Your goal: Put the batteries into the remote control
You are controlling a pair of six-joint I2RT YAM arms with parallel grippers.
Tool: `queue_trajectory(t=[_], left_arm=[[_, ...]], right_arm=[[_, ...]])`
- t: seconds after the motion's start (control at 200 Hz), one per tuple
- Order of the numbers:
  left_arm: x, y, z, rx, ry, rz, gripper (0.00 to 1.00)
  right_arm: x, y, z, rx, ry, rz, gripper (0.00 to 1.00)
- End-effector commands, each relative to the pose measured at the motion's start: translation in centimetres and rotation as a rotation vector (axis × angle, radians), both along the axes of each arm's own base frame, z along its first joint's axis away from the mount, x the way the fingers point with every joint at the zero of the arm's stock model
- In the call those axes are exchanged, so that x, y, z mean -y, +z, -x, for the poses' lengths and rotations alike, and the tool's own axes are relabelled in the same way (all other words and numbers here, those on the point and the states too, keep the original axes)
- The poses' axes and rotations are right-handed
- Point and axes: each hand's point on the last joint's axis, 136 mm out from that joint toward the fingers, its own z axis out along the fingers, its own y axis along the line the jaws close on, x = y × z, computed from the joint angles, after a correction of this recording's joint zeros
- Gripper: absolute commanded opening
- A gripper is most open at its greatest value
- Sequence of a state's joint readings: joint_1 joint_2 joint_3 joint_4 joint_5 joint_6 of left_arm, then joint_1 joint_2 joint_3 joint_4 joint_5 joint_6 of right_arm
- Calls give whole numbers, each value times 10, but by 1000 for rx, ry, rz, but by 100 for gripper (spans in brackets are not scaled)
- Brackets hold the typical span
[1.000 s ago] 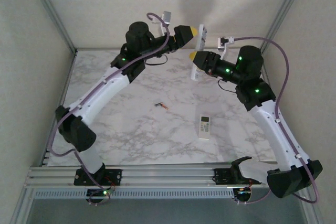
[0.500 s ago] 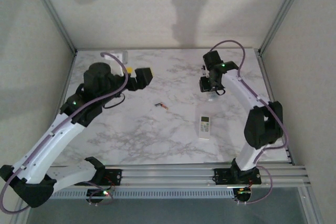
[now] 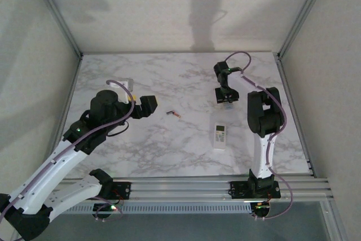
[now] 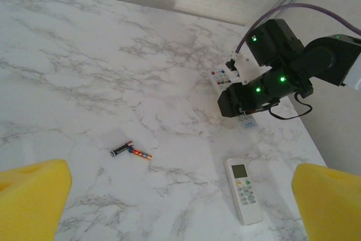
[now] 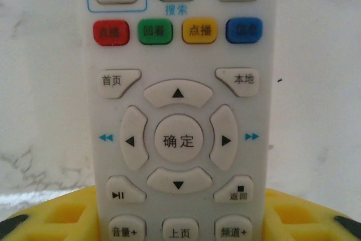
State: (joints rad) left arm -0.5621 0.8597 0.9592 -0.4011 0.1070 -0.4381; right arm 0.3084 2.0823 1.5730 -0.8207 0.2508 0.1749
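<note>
Two yellow pads [image 4: 34, 196] of the left gripper [image 3: 146, 105] are standing wide apart on the left, holding nothing above the marble table [image 3: 113, 77]. A little to its right, the batteries [image 4: 131, 152] are lying on the marble. Two of them are touching at one end in a shallow angle, apart from both grippers. Further right, nearer to the arm bases, a small remote [image 3: 220, 136] with a screen is lying face up by itself. Behind it, the right gripper [image 3: 224, 95] is clamping a long remote [image 5: 180, 111] with coloured buttons between its own yellow pads [image 5: 56, 213]. Whether this remote is touching the table, I cannot tell.
</note>
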Motion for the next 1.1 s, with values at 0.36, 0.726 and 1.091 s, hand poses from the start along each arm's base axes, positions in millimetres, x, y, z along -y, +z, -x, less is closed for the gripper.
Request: queue_trajectory(t=[0.36, 0.726, 1.091], left_arm=[[3, 15, -2, 57, -10, 38, 99], [2, 21, -5, 88, -5, 28, 99], [14, -8, -13, 24, -34, -2, 100]], right_arm=[[-6, -12, -4, 8, -92, -91, 56], [-3, 75, 17, 143, -146, -168, 64], [-30, 40, 161, 32, -275, -408, 89]])
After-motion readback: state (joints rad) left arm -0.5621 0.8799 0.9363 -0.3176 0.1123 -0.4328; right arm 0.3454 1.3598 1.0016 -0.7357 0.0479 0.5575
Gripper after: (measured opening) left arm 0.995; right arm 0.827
